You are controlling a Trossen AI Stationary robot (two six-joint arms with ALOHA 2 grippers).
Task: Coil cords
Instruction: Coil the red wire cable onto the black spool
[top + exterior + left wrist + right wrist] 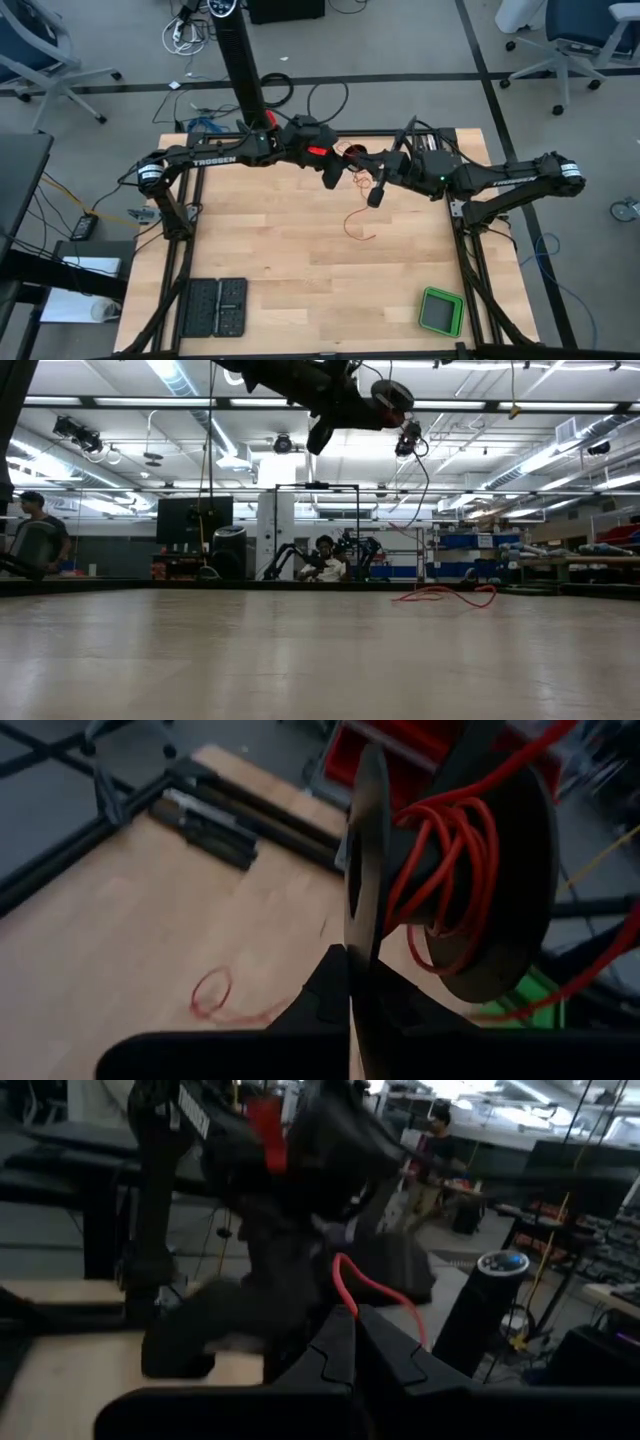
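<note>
Setting: wooden table (pixel 290 260) in a lab.
Left gripper (pixel 352 982): raised over the table's far side, we see it clamped on a black spool (pixel 480 850).
Right gripper (pixel 355 1342): beside it, pinching the cord (pixel 445 840).
Cord: partly wound; the tail loops on the table below.
Risk: we judge slack could slip off the flange or snag.

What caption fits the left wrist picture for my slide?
Left end effector shut on a black spool half-wound with red cord, loose cord trailing on the wooden table.
</note>
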